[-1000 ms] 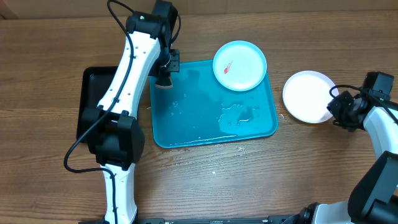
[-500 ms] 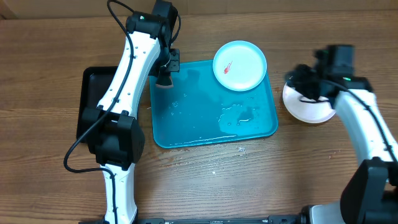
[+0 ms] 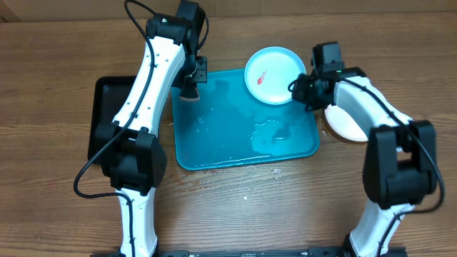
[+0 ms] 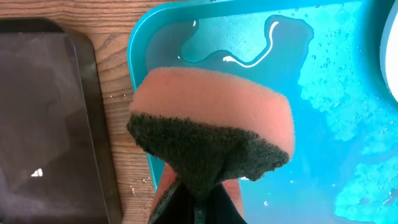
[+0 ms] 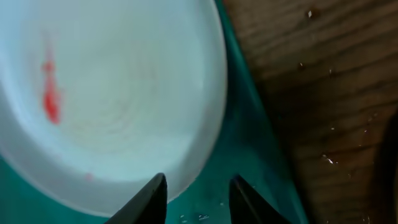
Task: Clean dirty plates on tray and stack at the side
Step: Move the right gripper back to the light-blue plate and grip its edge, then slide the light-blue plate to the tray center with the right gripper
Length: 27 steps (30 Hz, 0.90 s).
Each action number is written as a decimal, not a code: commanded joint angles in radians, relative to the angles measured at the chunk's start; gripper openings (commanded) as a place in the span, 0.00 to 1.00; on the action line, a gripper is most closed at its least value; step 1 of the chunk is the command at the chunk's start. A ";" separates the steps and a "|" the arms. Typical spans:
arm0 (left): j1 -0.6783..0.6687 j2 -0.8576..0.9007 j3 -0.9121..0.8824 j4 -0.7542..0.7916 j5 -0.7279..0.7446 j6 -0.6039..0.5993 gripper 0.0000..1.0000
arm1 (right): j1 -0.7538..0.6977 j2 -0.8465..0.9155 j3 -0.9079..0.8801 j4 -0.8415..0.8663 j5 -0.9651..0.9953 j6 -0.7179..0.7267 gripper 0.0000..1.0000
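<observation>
I have a wooden table (image 3: pixel 57 64) carrying the teal tray (image 3: pixel 221 135) at centre, with a black tray (image 3: pixel 101 107) just left of it. A white plate (image 3: pixel 346 127) lies right of the teal tray, and water drops (image 3: pixel 275 171) speckle the wood by its near edge.

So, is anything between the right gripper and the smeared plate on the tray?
Nothing visible. The right gripper is open at the edge of the cyan plate, with the plate's rim under one fingertip and bare wet tray under the other.

cyan plate (image 3: pixel 275 75): red-smeared, tray (image 3: pixel 214 143) corner | white plate (image 3: pixel 346 128): beside tray, seemingly clean
</observation>
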 commanded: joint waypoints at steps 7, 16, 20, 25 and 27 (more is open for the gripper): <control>-0.008 -0.009 -0.004 0.005 0.006 -0.010 0.04 | 0.075 0.059 0.027 -0.003 0.015 0.007 0.23; -0.007 -0.009 -0.004 0.008 0.005 -0.010 0.04 | 0.200 0.059 0.027 -0.203 -0.005 0.008 0.06; -0.007 -0.009 -0.004 0.013 0.005 -0.010 0.04 | 0.243 0.058 0.027 -0.299 -0.027 0.006 0.07; -0.008 -0.009 -0.004 0.020 0.006 -0.010 0.04 | 0.250 0.058 0.027 -0.282 -0.027 -0.097 0.22; -0.007 -0.009 -0.004 0.019 0.006 -0.010 0.04 | 0.245 0.058 0.027 -0.240 -0.026 -0.196 0.28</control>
